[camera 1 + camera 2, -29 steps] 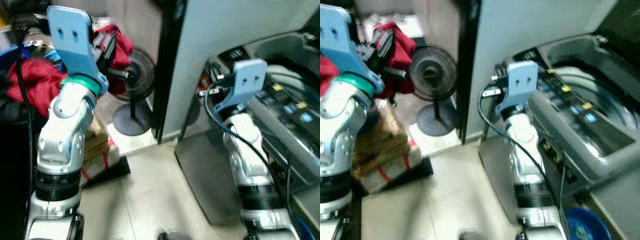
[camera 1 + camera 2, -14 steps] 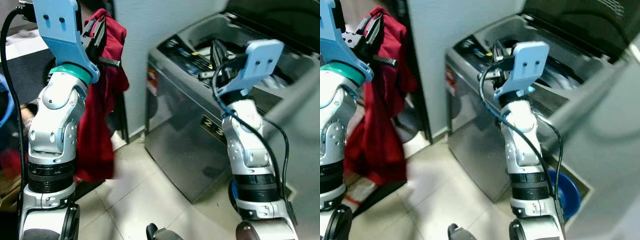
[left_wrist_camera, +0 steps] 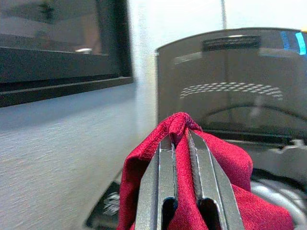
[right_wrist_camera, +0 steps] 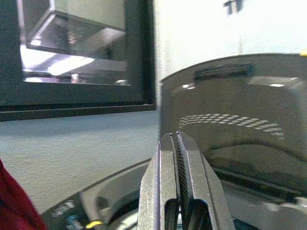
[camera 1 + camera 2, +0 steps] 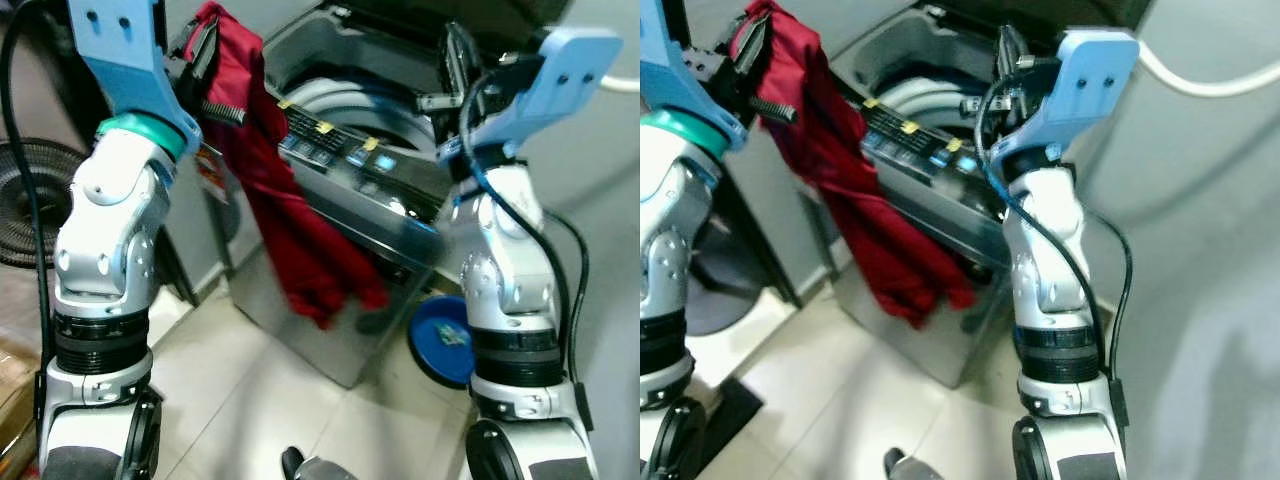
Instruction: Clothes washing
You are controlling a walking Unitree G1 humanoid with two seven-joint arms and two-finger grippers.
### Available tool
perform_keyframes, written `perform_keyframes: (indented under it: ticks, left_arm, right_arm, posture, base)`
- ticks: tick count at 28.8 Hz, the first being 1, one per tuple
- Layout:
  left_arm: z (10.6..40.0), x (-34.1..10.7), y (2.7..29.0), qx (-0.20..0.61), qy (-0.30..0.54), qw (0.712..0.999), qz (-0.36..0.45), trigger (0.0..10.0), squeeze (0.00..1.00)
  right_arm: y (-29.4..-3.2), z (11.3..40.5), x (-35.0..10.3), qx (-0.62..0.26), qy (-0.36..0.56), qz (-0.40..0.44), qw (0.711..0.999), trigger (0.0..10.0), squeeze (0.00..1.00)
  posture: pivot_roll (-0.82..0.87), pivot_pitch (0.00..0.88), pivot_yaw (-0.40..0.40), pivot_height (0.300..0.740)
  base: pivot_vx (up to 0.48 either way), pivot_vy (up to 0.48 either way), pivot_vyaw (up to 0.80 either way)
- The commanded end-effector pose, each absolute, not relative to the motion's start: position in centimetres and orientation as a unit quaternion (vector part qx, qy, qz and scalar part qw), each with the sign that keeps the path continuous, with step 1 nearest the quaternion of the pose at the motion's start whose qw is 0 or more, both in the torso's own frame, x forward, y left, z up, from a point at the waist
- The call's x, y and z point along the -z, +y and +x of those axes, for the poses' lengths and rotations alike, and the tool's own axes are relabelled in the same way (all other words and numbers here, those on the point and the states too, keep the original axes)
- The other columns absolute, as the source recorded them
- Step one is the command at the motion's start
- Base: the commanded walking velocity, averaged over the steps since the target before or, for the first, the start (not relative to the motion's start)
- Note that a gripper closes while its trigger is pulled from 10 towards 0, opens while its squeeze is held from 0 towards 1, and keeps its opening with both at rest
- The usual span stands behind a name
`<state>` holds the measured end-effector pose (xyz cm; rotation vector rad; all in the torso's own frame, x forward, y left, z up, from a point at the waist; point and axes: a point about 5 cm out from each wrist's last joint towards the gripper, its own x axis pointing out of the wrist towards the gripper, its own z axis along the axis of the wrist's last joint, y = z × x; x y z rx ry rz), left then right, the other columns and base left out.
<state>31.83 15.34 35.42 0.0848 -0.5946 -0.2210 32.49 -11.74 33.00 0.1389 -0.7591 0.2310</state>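
Left gripper (image 3: 181,143), raised high on a bent arm, pinched tight on a fold of the red garment (image 5: 280,200), which hangs crumpled below it over the front control panel (image 5: 345,150) of the open top-loading washing machine (image 5: 330,300) (panel labels too blurred to read). Right gripper (image 4: 176,143), raised beside it over the tub, fingers pressed together on nothing. Blue basin (image 5: 440,340) on the floor beneath.

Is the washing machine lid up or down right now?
Up. The lid stands raised behind the open tub, and the red garment hangs outside over the control panel.
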Motion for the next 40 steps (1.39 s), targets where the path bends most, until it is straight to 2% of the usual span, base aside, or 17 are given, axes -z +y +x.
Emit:
perform_keyframes:
  ticks: [1,7,27,40]
  left_arm:
    - [31.4,-36.1,15.6,0.099,-0.317,0.942,0.051,10.0,0.0]
    - [31.5,-36.0,15.6,0.093,-0.319,0.942,0.054,10.0,0.0]
    - [31.8,-35.8,15.6,0.092,-0.316,0.943,0.052,10.0,0.0]
    - [31.7,-35.5,15.1,0.118,-0.306,0.944,0.028,10.0,0.0]
  right_arm:
    - [-11.6,32.2,-33.2,-0.116,-0.372,0.072,0.918,10.0,0.0]
    - [-11.8,32.4,-32.8,-0.103,-0.368,0.072,0.921,10.0,0.0]
    - [-11.7,32.8,-31.4,-0.094,-0.349,0.046,0.931,10.0,0.0]
    - [-11.8,33.0,-31.1,-0.09,-0.346,0.039,0.933,10.0,0.0]
  posture:
    - [0.01,0.061,0.012,0.74]
    - [0.01,0.062,0.013,0.74]
    - [0.02,0.066,0.015,0.74]
    - [0.01,0.055,0.014,0.74]
  base:
    - [0.0,0.0,-0.8]
    - [0.299,0.144,-0.8]
    - [0.382,0.287,0.0]
    - [0.0,0.0,0.0]
